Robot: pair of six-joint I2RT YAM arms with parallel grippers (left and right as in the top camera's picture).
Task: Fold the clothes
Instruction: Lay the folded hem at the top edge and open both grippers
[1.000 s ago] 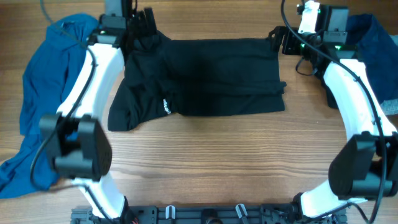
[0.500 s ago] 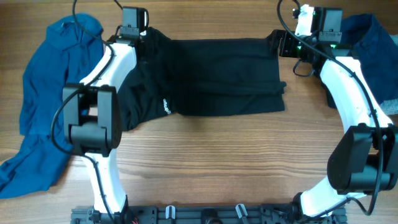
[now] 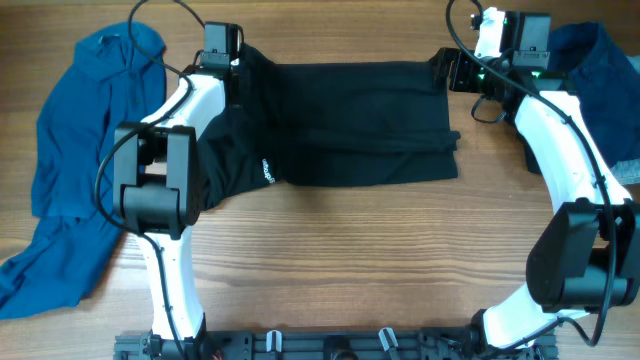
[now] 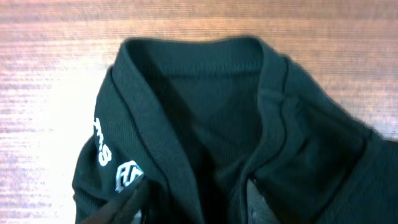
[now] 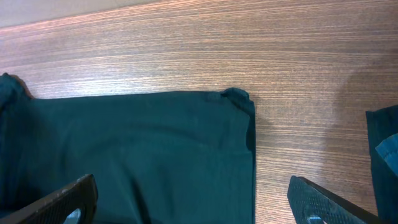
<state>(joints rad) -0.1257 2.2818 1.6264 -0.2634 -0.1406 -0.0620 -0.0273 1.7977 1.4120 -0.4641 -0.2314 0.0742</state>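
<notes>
Two white marks show on the black top in the left wrist view: a short run of letters turned sideways at the left of the neckline and a small boxed emblem just below it, both too broken by folds to read. A third small white logo sits on the lower left part of the top in the overhead view, also too small to read. The top is a soft, fine knit with a ribbed neckband and a raised seam along the collar. It lies spread as a wide, roughly rectangular shape across the upper middle of the wood-grain table, its left side rumpled. The left gripper sits at the collar in the top's upper left corner, fingers partway apart with cloth bunched between them; whether they pinch it cannot be told. The right gripper hangs over the top's squared upper right corner with its fingers spread wide, holding nothing. A bright blue shirt lies crumpled along the left of the frame, and a navy piece lies at the upper right.
</notes>
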